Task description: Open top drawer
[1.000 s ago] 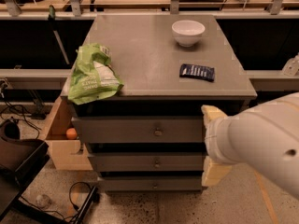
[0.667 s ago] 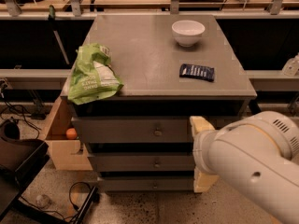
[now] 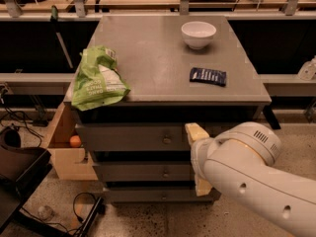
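The top drawer [image 3: 128, 138] is the uppermost grey front under the grey cabinet top, with a small round metal knob [image 3: 167, 140] at its centre. It looks shut, flush with the cabinet front. My gripper [image 3: 198, 159] hangs in front of the cabinet, just right of the knob. It is open, with one cream finger [image 3: 196, 132] at top-drawer height and the other [image 3: 202, 185] low by the bottom drawer. It holds nothing. My white arm [image 3: 256, 177] hides the right part of the drawer fronts.
On the cabinet top [image 3: 153, 48] lie a green chip bag [image 3: 97, 80], a white bowl [image 3: 198, 34] and a dark blue packet [image 3: 208, 76]. A pale wooden box drawer [image 3: 66, 147] stands open at the left with an orange [image 3: 75, 141] inside. Cables [image 3: 81, 209] lie on the floor.
My arm and gripper have moved left across the drawer fronts, closer to the top drawer's knob. The drawers have not moved.
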`<state>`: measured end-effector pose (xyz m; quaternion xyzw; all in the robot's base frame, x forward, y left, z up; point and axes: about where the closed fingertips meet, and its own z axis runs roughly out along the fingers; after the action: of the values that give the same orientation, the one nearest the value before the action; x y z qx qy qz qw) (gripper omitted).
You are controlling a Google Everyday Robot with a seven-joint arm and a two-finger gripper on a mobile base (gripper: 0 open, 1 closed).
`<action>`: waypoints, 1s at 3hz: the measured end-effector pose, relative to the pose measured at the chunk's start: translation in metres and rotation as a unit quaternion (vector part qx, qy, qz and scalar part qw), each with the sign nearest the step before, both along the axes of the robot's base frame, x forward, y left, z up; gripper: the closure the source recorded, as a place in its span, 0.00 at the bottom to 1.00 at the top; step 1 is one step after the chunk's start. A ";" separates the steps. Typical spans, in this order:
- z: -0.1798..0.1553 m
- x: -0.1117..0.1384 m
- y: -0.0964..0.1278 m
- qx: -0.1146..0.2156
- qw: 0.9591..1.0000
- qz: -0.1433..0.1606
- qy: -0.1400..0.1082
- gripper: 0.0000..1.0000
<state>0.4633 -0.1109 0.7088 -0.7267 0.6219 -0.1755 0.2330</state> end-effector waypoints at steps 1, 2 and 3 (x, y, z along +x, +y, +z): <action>-0.010 0.021 0.002 -0.002 1.000 0.013 -0.011 0.00; -0.018 0.042 -0.004 0.002 1.000 0.012 -0.015 0.00; -0.027 0.062 -0.011 0.018 1.000 -0.002 -0.024 0.00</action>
<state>0.5252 -0.1217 0.6815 -0.7170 0.6205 -0.1820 0.2605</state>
